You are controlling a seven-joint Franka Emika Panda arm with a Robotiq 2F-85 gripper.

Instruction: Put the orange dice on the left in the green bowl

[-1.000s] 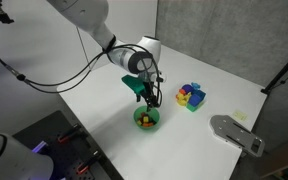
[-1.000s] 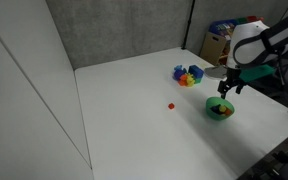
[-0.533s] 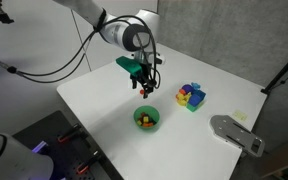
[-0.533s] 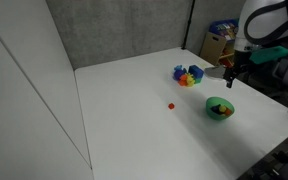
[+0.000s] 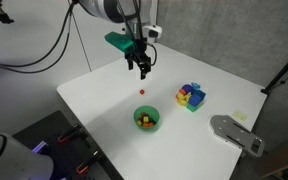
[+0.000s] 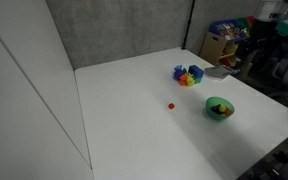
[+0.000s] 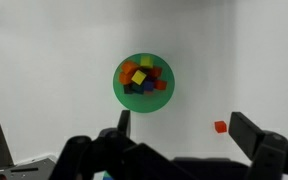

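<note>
Surface (image 5: 94,100) plain white, no pattern. Green bowl (image 7: 120,84) bright green at the rim, dark inside. The small cubes (image 7: 141,77) in it show yellow, red and orange in the wrist view. Orange dice (image 7: 220,127) solid orange-red against the white. Block cluster (image 5: 191,96) blue, yellow, purple, a touch of red. Gripper (image 5: 142,70) black, green fitting (image 5: 117,41) above it. Back wall (image 5: 214,30) grey.
</note>
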